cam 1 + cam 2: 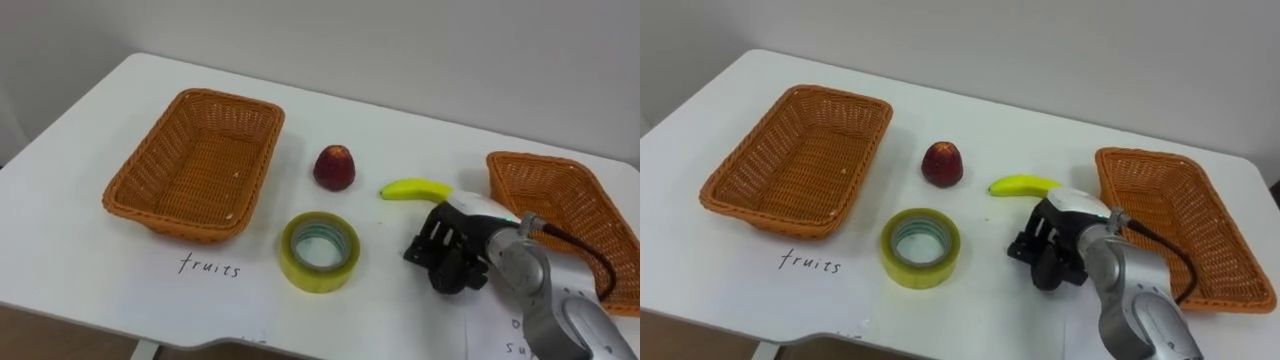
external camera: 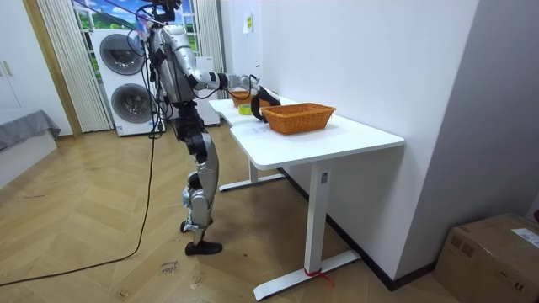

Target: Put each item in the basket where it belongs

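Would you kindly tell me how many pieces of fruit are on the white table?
2. A red apple lies mid-table beyond the yellow tape roll; a yellow banana lies right of it, just beyond the robot's right hand. None seems hidden.

Tape (image 1: pixel 319 251) before apple (image 1: pixel 334 167), between baskets (image 1: pixel 150 152)

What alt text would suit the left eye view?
The robot's right hand reaches in beside a banana on a white table. A red fruit and a yellow tape roll lie between the empty left basket and the empty right basket.
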You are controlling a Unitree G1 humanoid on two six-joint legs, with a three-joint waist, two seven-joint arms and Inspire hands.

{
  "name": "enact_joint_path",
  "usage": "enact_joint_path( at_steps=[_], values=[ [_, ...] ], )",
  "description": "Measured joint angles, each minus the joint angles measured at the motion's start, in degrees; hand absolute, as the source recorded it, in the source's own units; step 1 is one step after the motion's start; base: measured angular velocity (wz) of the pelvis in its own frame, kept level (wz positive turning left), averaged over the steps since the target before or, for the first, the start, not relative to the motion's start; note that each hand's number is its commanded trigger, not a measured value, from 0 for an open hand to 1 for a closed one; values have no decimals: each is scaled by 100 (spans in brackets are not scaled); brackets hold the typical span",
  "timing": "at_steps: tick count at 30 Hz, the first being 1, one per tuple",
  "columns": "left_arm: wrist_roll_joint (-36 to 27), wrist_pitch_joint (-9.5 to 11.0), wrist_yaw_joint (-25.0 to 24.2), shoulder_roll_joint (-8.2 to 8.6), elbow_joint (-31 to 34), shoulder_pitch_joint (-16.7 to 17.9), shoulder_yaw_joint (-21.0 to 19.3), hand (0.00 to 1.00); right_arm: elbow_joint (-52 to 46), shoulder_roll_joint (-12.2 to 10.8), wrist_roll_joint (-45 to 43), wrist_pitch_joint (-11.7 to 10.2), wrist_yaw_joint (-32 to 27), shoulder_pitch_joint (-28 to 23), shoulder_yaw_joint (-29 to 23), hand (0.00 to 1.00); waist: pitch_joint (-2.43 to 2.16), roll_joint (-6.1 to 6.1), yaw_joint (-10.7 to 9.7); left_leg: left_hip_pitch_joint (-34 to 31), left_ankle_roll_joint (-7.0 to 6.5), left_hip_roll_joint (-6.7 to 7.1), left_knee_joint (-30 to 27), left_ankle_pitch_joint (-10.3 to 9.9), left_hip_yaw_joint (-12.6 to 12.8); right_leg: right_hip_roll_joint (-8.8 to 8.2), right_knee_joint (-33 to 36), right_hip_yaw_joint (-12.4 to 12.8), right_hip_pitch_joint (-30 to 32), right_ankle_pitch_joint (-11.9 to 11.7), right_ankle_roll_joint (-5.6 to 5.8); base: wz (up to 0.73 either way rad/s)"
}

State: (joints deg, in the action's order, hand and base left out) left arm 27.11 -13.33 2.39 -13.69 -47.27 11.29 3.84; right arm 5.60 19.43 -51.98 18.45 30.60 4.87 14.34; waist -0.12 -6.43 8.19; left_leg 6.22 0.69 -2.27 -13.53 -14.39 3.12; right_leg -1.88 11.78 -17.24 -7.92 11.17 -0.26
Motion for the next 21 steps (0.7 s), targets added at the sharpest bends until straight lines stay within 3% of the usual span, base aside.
enact_joint_path(
  at_steps=[5, 10, 13, 19, 21],
  values=[
    [-70, 21, -3, 1, -4, -31, -12, 0, -140, -40, 61, -48, -89, -80, -141, 100, -3, 10, -54, -2, 0, -2, -3, 0, 0, 2, 0, 8, -4, -1, 0, 0],
    [-60, 242, 115, -28, -75, 37, -15, 0, -409, -40, 310, -230, -80, -189, -244, 100, 10, 60, -183, 5, 0, -2, 5, 1, 21, 10, 0, 56, 6, -1, 0, -3],
    [-62, 294, 192, -21, -86, 97, -72, 0, -472, -39, 503, -462, -76, -205, -335, 100, 31, 95, -304, 23, -5, -3, 11, 5, 106, 6, 5, 133, 35, -1, 0, -11],
    [-52, 474, 196, -6, -63, 215, -495, 0, -787, -18, 1337, -723, -188, -203, -1226, 100, 31, 109, -494, 69, -13, -7, 90, 11, 179, 4, 8, 177, 52, -4, 5, -6],
    [-55, 591, 203, -12, -62, 329, -628, 0, -950, 107, 1649, -881, -393, -200, -1579, 100, 40, 120, -509, 147, -12, -16, 97, 12, 251, 16, 4, 258, 18, -3, 5, -14]
  ],
)
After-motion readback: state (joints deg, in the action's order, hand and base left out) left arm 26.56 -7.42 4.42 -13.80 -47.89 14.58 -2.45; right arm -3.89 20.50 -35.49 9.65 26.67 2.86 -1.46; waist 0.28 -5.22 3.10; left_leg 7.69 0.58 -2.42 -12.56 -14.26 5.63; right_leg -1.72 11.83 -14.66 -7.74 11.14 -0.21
